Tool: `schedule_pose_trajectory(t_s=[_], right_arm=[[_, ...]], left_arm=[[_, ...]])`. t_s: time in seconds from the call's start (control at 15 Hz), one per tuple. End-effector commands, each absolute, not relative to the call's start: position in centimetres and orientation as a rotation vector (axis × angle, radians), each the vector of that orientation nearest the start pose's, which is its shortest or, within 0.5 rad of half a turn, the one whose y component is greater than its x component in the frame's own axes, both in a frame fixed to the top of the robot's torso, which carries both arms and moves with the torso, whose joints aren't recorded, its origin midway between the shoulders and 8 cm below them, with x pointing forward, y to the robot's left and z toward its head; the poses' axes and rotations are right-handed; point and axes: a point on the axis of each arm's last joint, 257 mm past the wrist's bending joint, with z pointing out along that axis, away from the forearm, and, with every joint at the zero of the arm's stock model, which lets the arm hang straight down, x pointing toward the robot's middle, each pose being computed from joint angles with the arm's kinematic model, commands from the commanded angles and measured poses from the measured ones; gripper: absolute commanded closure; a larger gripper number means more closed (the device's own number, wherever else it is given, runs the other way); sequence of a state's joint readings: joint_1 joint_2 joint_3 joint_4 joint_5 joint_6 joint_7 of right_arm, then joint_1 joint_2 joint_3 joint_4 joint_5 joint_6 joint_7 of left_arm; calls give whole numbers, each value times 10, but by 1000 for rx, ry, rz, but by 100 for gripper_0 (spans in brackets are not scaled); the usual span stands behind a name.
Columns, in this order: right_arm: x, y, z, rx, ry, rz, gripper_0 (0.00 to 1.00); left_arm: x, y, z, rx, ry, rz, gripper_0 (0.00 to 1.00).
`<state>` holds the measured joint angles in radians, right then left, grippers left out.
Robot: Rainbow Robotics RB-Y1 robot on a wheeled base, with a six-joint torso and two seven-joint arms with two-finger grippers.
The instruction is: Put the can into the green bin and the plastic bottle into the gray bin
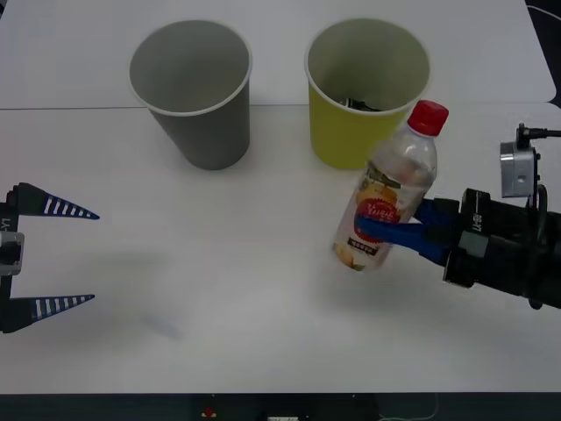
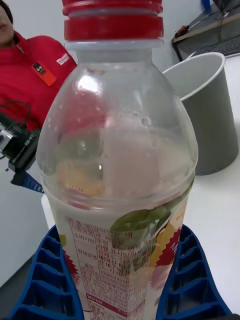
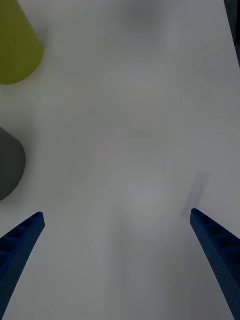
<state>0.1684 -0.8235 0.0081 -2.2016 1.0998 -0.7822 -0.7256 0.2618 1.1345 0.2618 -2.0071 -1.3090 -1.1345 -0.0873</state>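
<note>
plastic bottle [image 1: 388, 189] clamped between right fingers [image 1: 396, 233]

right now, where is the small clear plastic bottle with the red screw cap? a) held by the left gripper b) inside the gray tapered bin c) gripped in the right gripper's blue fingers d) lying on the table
c: the plastic bottle sits clamped in the right gripper, lifted and tilted in front of the green bin.

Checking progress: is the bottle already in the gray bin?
No, the right gripper holds the bottle in front of the green bin; the gray bin holds nothing.
</note>
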Motion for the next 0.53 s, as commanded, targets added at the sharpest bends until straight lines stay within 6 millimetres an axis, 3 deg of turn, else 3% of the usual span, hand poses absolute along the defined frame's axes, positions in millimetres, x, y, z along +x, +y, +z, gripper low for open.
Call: schedule_pose_trajectory(t_s=[0.07, 0.27, 0.53], right_arm=[[347, -100, -48, -702, 1601, 1125, 100], [358, -87, -21, -669, 1636, 1136, 100], [379, -80, -1, -677, 1672, 1038, 100]], left_arm=[[341, 286, -167, 1762, 1444, -118, 0], [341, 286, -167, 1762, 1444, -118, 0], [341, 286, -167, 1762, 1444, -118, 0]])
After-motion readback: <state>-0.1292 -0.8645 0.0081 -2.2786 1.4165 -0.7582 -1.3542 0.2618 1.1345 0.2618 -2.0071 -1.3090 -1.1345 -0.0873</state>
